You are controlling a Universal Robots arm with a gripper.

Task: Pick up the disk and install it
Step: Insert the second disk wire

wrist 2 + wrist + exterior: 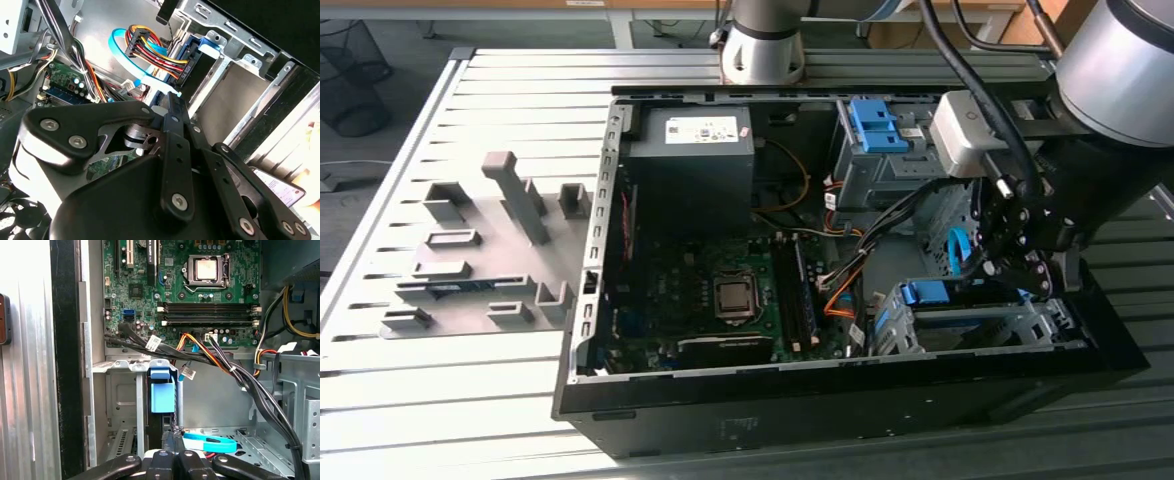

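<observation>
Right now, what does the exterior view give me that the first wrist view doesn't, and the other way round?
The exterior view adds the whole open computer case, the grey power supply with its white sticker, and the slotted table with grey fixture blocks on the exterior view's left. The first wrist view adds a straight look into the drive cage and the small blue port on the board. Shared: the motherboard, its processor socket, the blue tab and the wire bundle.
</observation>
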